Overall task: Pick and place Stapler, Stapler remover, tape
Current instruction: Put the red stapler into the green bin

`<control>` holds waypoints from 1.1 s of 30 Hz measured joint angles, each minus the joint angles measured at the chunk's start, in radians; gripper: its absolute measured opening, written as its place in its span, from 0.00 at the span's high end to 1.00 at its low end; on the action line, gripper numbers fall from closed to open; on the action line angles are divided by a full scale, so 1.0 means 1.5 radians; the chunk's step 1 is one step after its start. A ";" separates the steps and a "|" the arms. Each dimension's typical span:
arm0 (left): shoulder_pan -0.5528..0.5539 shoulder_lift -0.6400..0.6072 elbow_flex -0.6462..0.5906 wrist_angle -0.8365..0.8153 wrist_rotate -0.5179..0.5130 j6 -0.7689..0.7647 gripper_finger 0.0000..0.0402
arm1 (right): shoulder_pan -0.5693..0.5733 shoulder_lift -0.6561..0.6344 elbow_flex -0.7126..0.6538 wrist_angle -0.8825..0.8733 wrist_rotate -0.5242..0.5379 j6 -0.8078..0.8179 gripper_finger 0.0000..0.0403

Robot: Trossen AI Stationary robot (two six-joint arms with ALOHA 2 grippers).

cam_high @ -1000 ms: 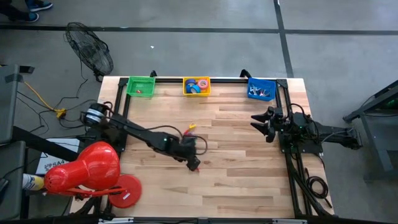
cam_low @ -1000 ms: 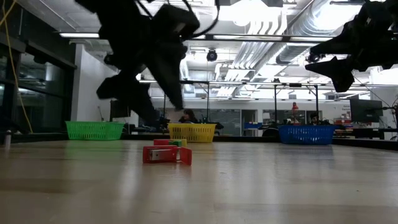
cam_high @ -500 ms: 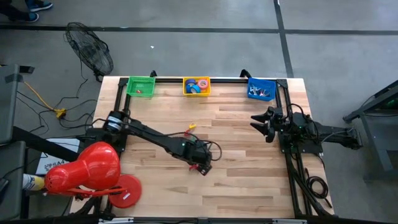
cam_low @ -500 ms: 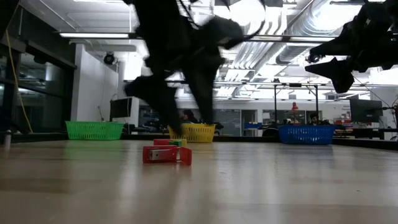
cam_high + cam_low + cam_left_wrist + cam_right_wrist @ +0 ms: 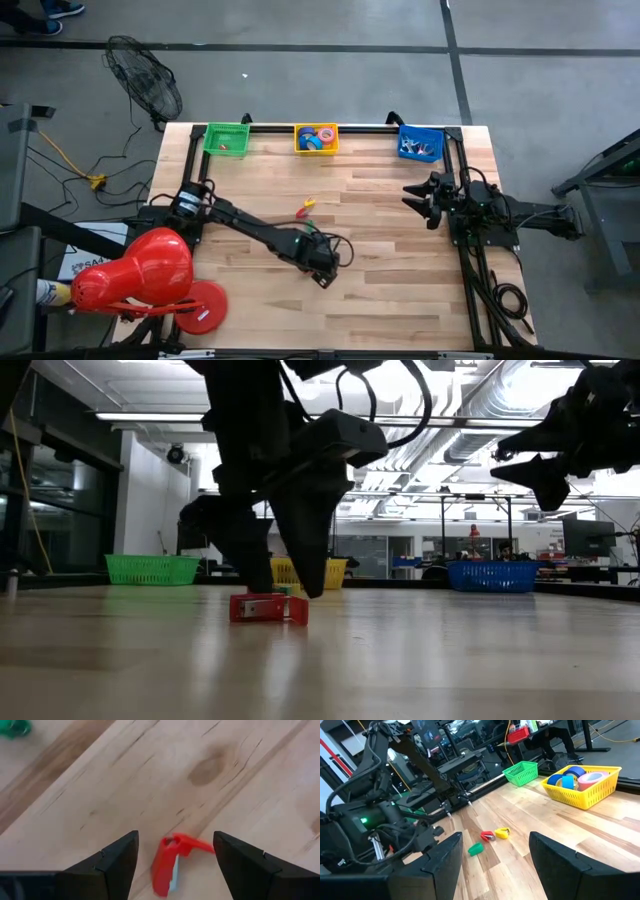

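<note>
Left gripper [image 5: 172, 865]: fingers spread wide, straddling the red stapler [image 5: 172, 862]; lower squarely, then close.
Right gripper [image 5: 418, 203]: open, waiting near blue basket [image 5: 421, 143].

- red stapler [image 5: 169, 865] lies on the bare wood near the table's middle, its top arm hinged up a little, a pale metal strip showing along its side (in the low view [image 5: 268, 608] it sits flat on the boards).
- tape [image 5: 318, 136]: blue and pink rolls heaped in the yellow basket [image 5: 299, 146] at the far edge (also [image 5: 572, 775]).
</note>
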 joint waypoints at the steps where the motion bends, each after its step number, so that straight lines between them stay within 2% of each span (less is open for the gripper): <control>1: -0.003 0.000 0.000 -0.007 0.000 -0.002 0.37 | 0.000 0.000 0.000 -0.001 0.000 0.000 0.45; 11: -0.021 0.000 0.000 -0.046 -0.009 -0.012 0.37 | 0.000 0.000 0.000 -0.001 0.000 0.000 0.45; 19: -0.044 0.000 0.000 -0.091 0.028 -0.009 0.37 | 0.000 0.000 0.000 -0.001 0.000 0.000 0.45; 33: -0.046 0.000 0.000 -0.117 0.022 0.098 0.37 | 0.000 0.000 0.000 -0.001 0.000 0.000 0.45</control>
